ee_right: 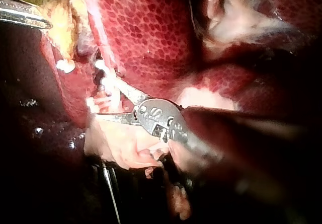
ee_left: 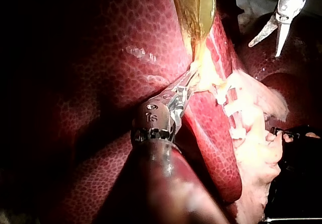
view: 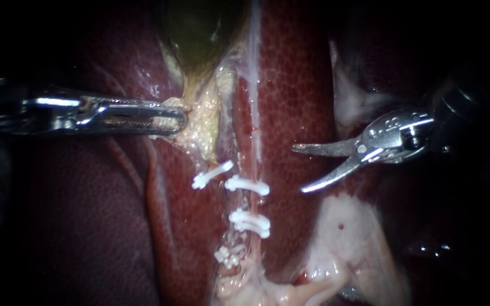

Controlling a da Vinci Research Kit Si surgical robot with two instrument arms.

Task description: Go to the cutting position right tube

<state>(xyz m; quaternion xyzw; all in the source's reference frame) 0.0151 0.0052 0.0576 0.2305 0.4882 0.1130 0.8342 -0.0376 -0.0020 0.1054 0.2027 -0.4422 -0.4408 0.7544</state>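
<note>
The right tube (view: 253, 201) runs down the middle of the liver (view: 296, 85) as a thin pink strand. It carries three white clips (view: 248, 186), one above and a close pair below, with a short bare stretch between them. My right instrument (view: 300, 169) has curved blades that stand open, well to the right of the tube at about the height of the upper clip and touching nothing. It also shows in its own wrist view (ee_right: 100, 99). My left instrument (view: 171, 122) is shut on yellowish tissue at the neck of the green gallbladder (view: 197, 34) and holds it to the left.
A second strand left of the right tube carries a slanted clip (view: 211, 174) and a clip lower down (view: 228, 255). Pale fatty tissue (view: 341, 238) lies under the right instrument. In the left wrist view the right instrument (ee_left: 264, 50) hangs beyond the clips (ee_left: 229, 100).
</note>
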